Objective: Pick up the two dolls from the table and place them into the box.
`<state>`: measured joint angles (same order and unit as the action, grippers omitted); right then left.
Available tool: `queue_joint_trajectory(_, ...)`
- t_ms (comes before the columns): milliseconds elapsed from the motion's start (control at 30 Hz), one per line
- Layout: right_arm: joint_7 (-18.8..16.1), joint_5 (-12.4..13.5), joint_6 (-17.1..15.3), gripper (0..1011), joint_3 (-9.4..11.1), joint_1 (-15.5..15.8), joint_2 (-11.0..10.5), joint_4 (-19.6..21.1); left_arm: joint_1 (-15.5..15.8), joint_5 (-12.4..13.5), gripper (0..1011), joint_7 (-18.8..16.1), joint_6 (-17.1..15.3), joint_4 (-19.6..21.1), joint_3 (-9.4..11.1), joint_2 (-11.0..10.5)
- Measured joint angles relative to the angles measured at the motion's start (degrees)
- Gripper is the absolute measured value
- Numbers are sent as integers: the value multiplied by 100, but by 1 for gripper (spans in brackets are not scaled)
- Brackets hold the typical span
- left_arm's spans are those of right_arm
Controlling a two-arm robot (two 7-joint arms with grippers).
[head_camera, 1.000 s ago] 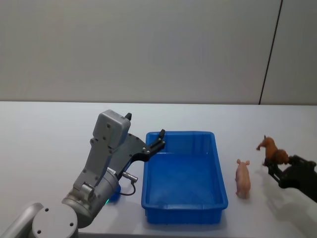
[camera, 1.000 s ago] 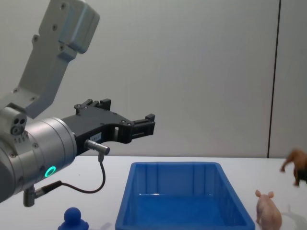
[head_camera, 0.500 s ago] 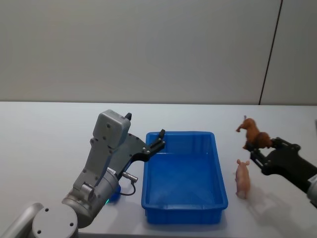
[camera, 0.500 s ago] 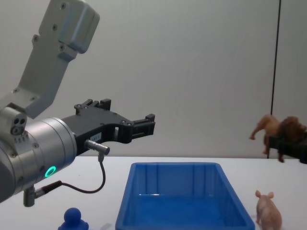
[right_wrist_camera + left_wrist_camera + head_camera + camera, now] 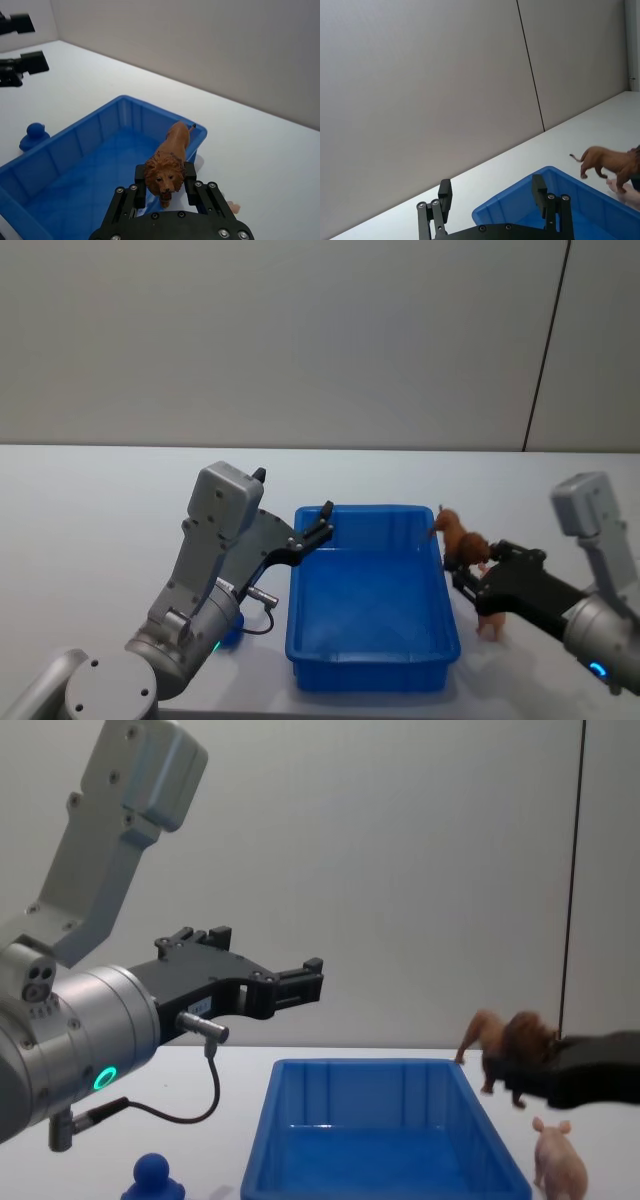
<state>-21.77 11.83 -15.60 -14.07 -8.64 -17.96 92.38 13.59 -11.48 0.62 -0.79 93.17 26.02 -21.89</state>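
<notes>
My right gripper (image 5: 466, 567) is shut on a brown lion doll (image 5: 457, 534), held in the air above the right rim of the blue box (image 5: 370, 657). In the right wrist view the lion (image 5: 172, 149) faces the camera between the fingers, with the box's (image 5: 75, 145) inside below it. A pink pig doll (image 5: 560, 1165) stands on the table right of the box. A blue round-headed figure (image 5: 152, 1176) sits on the table left of it. My left gripper (image 5: 318, 527) hovers open over the box's far left corner.
The white table (image 5: 100, 520) runs wide to the left and behind the box. A grey wall (image 5: 300, 340) closes the back. My left arm's large grey body (image 5: 80, 1040) stands over the blue figure.
My right gripper has carried the lion leftward from the table's right side to above the box's right rim. The left arm, pig and blue figure have not moved.
</notes>
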Motion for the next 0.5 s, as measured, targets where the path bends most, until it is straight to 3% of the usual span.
queue_joint_trajectory(233, -60, -186, -181, 428, -139, -99, 138, -151, 0, 0, 1001, 0, 0, 0, 0, 0)
queue_joint_trajectory(500, -217, -169, -191, 429, -214, -95, 175, -147, 0, 0, 1001, 0, 0, 0, 0, 0)
